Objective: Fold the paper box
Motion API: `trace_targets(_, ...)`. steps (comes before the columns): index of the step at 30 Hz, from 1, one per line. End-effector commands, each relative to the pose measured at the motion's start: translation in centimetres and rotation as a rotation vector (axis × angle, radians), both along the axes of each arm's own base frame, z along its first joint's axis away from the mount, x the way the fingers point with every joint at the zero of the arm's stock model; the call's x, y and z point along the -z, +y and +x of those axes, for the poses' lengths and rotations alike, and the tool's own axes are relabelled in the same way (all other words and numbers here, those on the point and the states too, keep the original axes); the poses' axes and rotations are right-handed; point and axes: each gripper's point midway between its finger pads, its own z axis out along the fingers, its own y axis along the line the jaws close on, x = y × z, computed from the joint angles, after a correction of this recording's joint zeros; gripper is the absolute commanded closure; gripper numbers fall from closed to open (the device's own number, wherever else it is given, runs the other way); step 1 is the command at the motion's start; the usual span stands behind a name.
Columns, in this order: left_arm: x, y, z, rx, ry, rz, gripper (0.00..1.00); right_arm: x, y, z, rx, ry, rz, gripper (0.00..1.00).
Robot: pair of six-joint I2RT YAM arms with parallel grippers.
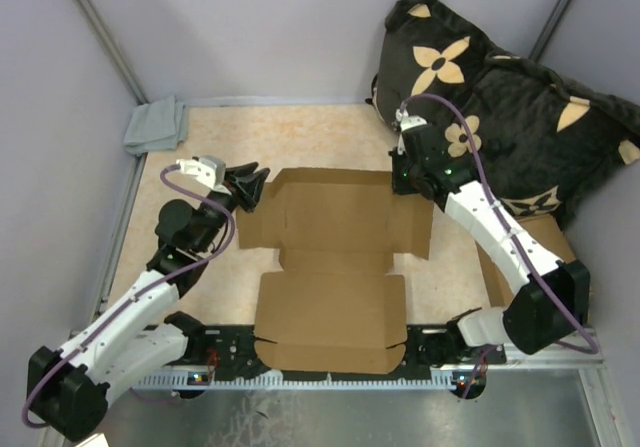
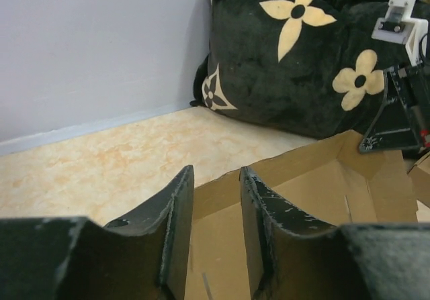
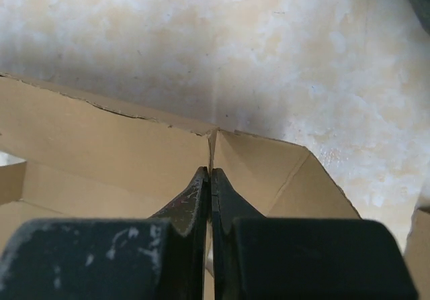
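On my feed, a black cushion with tan flowers slumps in the far right corner of the pale marbled bench. I see a grey cloth folded in the far left corner. A pile of brown cardboard pieces lies at the right, just nearer than the cushion.

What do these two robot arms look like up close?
The left arm and right arm have white shells and bulky black joints. A purple cable loops along each. The left gripper and right gripper each have two black wedge-shaped fingers, scuffed with pale scratches.
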Motion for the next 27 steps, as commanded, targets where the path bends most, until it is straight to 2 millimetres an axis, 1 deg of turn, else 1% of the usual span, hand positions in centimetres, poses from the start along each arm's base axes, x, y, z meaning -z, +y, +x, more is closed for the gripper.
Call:
trace_targets(1,1.7,0.5,-0.5,-0.023,0.181,0.031,0.59,-5.3,0.2,2.3,0.087,-0.26,0.102,1.0)
trace_targets(5,1.5,1.0,-0.5,-0.045,0.212,0.051,0.59,-7.2,0.7,3.1,0.116,-0.407,0.173,1.0)
trace_targets(7,1.2,0.9,-0.3,-0.045,0.23,0.061,0.59,-7.8,0.9,3.3,0.124,-0.483,0.214,1.0)
trace_targets(8,1.3,0.8,-0.3,-0.044,0.246,0.067,0.59,-8.3,1.0,3.3,0.127,-0.526,0.242,1.0)
trace_targets(11,1.9,0.5,-0.1,-0.04,0.299,0.081,0.6,-9.2,1.2,3.3,0.143,-0.628,0.3,1.0)
trace_targets(13,2.4,0.4,0.1,-0.042,0.335,0.084,0.61,-9.5,1.4,3.3,0.154,-0.662,0.319,1.0)
trace_targets(20,3.3,-0.7,-0.6,0.019,0.4,0.05,0.64,-8.6,2.2,3.4,0.187,-0.694,0.316,1.0)
trace_targets(23,3.8,-0.6,-0.7,0.013,0.426,0.053,0.65,-7.8,2.1,3.3,0.204,-0.689,0.316,1.0)
trace_targets(27,4.5,-0.7,-0.8,0.013,0.468,0.058,0.66,-7.4,2.2,3.2,0.206,-0.681,0.325,1.0)
